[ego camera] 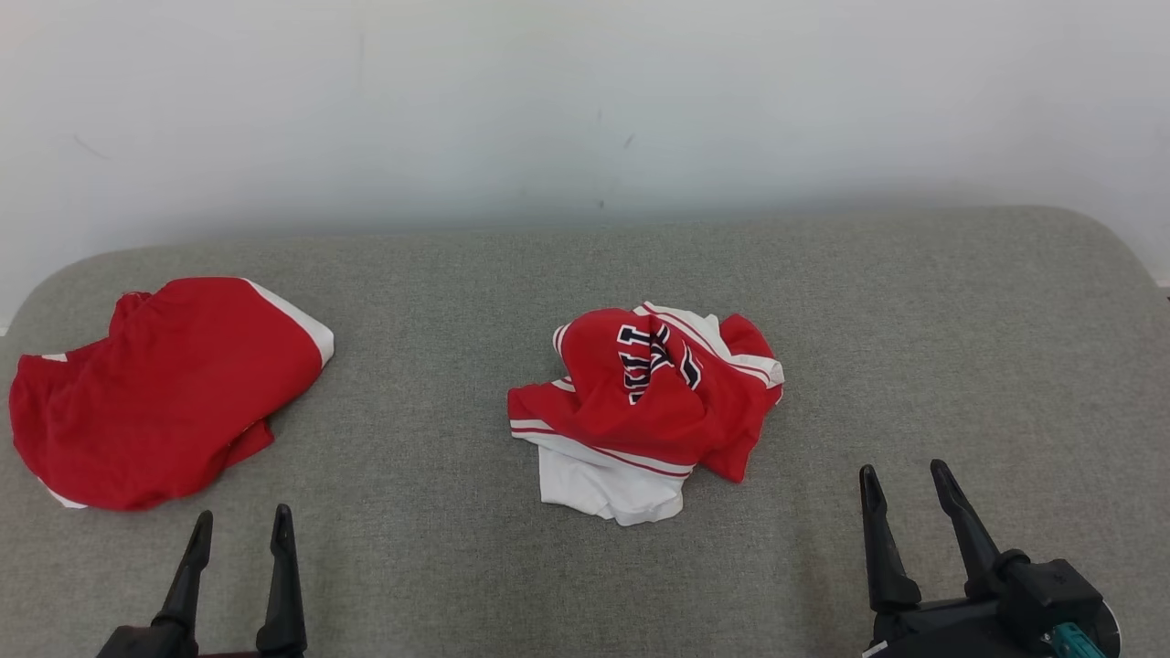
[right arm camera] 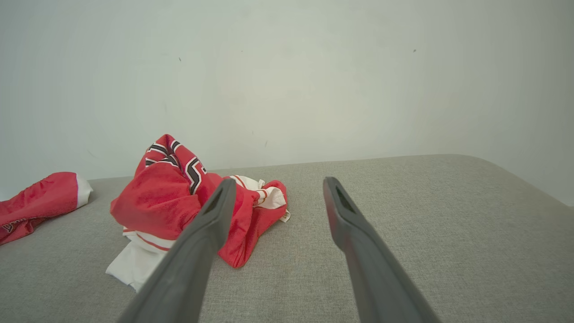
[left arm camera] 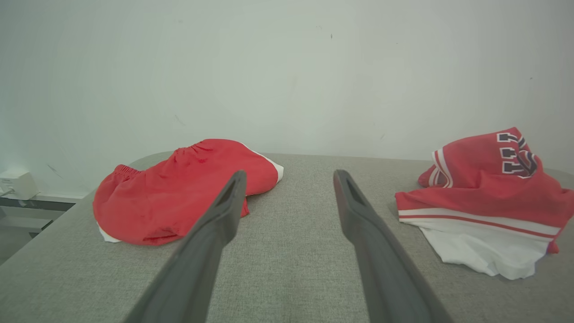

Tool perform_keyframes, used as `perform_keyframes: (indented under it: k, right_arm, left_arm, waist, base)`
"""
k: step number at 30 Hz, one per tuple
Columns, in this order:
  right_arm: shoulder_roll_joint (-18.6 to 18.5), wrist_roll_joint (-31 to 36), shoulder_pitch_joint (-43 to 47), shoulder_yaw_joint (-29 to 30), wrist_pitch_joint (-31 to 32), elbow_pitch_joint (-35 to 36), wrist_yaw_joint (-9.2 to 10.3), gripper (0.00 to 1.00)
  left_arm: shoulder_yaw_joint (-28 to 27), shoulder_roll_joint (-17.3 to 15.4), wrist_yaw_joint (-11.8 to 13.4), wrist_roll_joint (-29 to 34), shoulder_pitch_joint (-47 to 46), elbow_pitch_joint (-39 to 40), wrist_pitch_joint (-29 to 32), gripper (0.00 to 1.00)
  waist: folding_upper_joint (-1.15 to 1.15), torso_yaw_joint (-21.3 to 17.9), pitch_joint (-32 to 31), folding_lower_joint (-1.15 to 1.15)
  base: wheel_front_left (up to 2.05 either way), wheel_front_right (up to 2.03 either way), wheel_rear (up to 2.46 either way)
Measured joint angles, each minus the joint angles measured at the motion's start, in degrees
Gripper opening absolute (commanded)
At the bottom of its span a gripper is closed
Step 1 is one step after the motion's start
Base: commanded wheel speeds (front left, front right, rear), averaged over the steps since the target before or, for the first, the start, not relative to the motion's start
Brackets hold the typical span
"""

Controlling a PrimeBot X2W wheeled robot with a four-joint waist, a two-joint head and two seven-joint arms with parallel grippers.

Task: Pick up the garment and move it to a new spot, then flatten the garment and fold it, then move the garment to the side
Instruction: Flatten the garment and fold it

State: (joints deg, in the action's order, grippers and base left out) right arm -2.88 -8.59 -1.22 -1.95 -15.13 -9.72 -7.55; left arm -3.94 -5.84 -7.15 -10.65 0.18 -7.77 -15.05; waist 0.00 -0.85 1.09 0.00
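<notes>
A crumpled red and white garment [ego camera: 644,411] with dark lettering lies in a heap at the middle of the grey table [ego camera: 585,274]. It shows at the right of the left wrist view [left arm camera: 486,197] and at the left of the right wrist view [right arm camera: 179,202]. My left gripper [ego camera: 241,528] stands open at the lower left, well short of it, with nothing between its fingers [left arm camera: 224,211]. My right gripper [ego camera: 905,484] stands open at the lower right, to the right of the heap and apart from it, its fingers [right arm camera: 341,211] bare.
A second red garment [ego camera: 164,388] with white trim lies loosely folded at the table's left end, also seen ahead of the left gripper [left arm camera: 179,193]. A pale wall [ego camera: 585,100] rises behind the table. The table's far corners are rounded.
</notes>
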Motion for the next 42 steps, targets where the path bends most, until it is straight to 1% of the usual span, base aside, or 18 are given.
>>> perform_keyframes:
  k: [9,15,18,21,26,31,35,38,39,42]
  right_arm:
    - [0.0,-0.3,-0.1,-0.2,0.0,-0.1,0.0,1.0]
    - [0.0,-0.4,-1.2,-0.5,0.0,-0.2,0.0,1.0]
    - [0.0,-0.4,-1.3,-0.6,0.0,-0.5,0.0,1.0]
    - [0.0,-0.5,-2.2,-0.8,0.0,-0.5,0.0,1.0]
    - [0.0,-0.6,-3.0,-0.7,0.0,-0.6,0.0,1.0]
    - [0.0,-0.9,-4.4,-0.5,0.0,-0.5,0.0,1.0]
    - [0.0,-1.4,-5.1,-0.7,0.0,-0.4,0.0,1.0]
    - [0.0,-1.7,-5.9,-0.6,0.0,-0.2,0.0,1.0]
    - [0.0,-1.7,-5.9,-0.6,0.0,-0.2,0.0,1.0]
    - [0.0,-2.0,-5.9,-0.7,0.0,-0.2,0.0,1.0]
  left_arm:
    - [0.0,0.0,-0.3,-0.1,-0.5,-1.3,0.0,1.0]
    - [2.7,-1.5,-0.4,-0.9,-6.5,-3.6,0.0,1.0]
    - [5.0,-2.4,-0.4,-1.8,-10.6,-6.7,0.0,1.0]
    - [7.6,-4.1,-0.4,-2.5,-14.9,-10.3,0.0,1.0]
    - [13.9,-6.4,-0.4,-3.9,-21.6,-17.7,0.0,1.0]
    - [19.4,-8.5,-0.4,-6.2,-26.3,-25.4,0.0,1.0]
    - [23.0,-9.6,-0.4,-8.6,-29.4,-29.6,0.0,1.0]
    - [26.2,-9.7,-0.4,-10.5,-30.8,-32.4,0.0,1.0]
    - [26.2,-9.7,-0.4,-10.5,-30.8,-32.4,0.0,1.0]
    - [28.4,-10.2,-0.4,-11.9,-32.2,-35.3,0.0,1.0]
  waist:
    - [0.0,-0.4,0.2,0.0]
    - [0.0,-1.4,1.3,0.0]
    - [0.0,-2.2,2.3,0.0]
    - [0.0,-3.3,3.4,0.0]
    - [0.0,-5.6,5.8,0.01]
    - [0.01,-8.2,8.3,0.01]
    - [0.0,-10.2,10.2,0.01]
    - [0.0,-11.8,11.4,0.01]
    - [0.0,-11.8,11.4,0.01]
    - [0.01,-13.1,12.6,0.01]
  base:
    - [0.0,0.0,0.0]
    - [0.0,0.0,0.0]
    - [0.0,0.0,0.0]
    - [0.0,0.0,0.0]
    - [0.0,0.0,0.0]
    - [0.0,0.0,0.0]
    - [0.0,0.0,0.0]
    - [0.0,0.0,0.0]
    - [0.0,0.0,0.0]
    - [0.0,0.0,0.0]
